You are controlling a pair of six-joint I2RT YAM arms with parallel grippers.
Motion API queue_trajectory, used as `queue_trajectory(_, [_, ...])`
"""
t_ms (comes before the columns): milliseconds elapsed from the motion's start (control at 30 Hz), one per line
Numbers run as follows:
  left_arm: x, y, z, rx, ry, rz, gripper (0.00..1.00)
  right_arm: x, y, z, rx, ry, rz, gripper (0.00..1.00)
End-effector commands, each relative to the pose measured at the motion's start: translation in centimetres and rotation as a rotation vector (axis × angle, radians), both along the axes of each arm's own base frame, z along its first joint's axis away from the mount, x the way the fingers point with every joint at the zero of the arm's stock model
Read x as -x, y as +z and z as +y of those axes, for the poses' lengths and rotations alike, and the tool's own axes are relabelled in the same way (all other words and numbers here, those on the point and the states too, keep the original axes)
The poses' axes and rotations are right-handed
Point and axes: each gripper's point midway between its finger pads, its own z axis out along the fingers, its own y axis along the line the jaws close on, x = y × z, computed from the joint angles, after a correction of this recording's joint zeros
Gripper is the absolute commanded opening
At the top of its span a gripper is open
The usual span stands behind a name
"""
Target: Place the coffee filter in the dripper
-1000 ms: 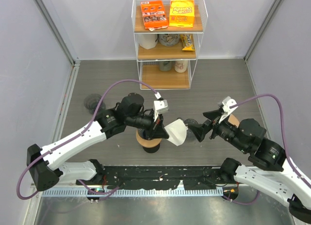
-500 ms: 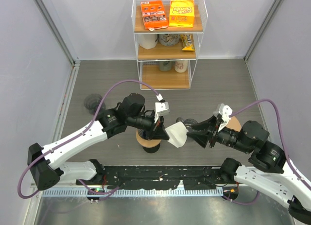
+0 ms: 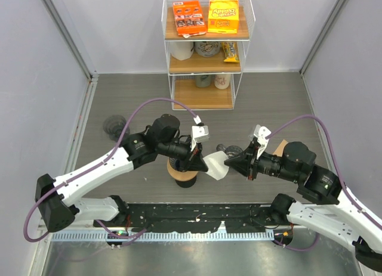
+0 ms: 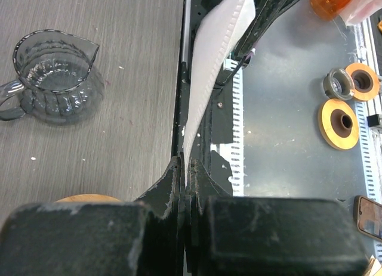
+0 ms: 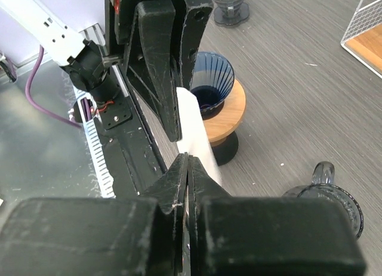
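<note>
A white paper coffee filter [image 3: 218, 167] hangs in the air between my two grippers. My left gripper [image 3: 201, 163] is shut on its left edge, the paper rising from between the tips [image 4: 186, 166] as a ridged white coffee filter [image 4: 215, 67]. My right gripper [image 3: 229, 162] is shut on the opposite edge; in its wrist view the jaws [image 5: 187, 159] pinch the coffee filter [image 5: 194, 124]. The dripper [image 5: 212, 79], dark blue ribbed glass, sits on a round wooden stand [image 5: 227, 115] just beyond the filter. From above, the stand [image 3: 182, 173] lies under my left wrist.
A glass carafe [image 4: 57, 73] stands on the table behind the filter, also the carafe [image 5: 328, 195] near my right gripper. A second glass piece [image 3: 114, 126] sits far left. A wire shelf rack [image 3: 203, 49] with snack boxes stands at the back. Orange rings [image 4: 340, 115] lie on the metal tray.
My right gripper moved left to the filter and shut on its right edge. My left gripper kept its hold and barely moved.
</note>
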Motion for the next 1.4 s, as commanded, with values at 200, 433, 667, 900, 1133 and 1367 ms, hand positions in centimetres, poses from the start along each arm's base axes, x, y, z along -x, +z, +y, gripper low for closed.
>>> queue_trajectory(200, [-2.0, 0.8, -0.5, -0.02, 0.102, -0.006, 0.0, -1.7, 2.2, 0.8, -0.052, -0.087, 0.053, 0.05])
queue_trajectory(433, [-3.2, 0.7, -1.0, -0.041, 0.174, 0.014, 0.0, -0.8, 2.7, 2.4, -0.1, -0.007, 0.099, 0.05])
queue_trajectory(667, [-3.5, 0.7, -1.4, -0.033, 0.197, 0.04, 0.0, -2.7, 3.1, 2.4, -0.207, -0.134, 0.156, 0.05])
queue_trajectory(900, [-3.9, 0.9, -1.7, -0.017, 0.229, 0.049, 0.0, -4.2, 3.7, 2.0, -0.386, -0.241, 0.197, 0.05])
queue_trajectory(1133, [-4.0, 1.0, -1.7, 0.004, 0.237, 0.048, 0.0, -4.5, 3.7, 2.5, -0.504, -0.236, 0.239, 0.05])
queue_trajectory(1367, [-4.7, 0.1, -1.7, -0.027, 0.279, 0.054, 0.0, -4.3, 5.5, 2.2, -0.593, -0.216, 0.224, 0.05])
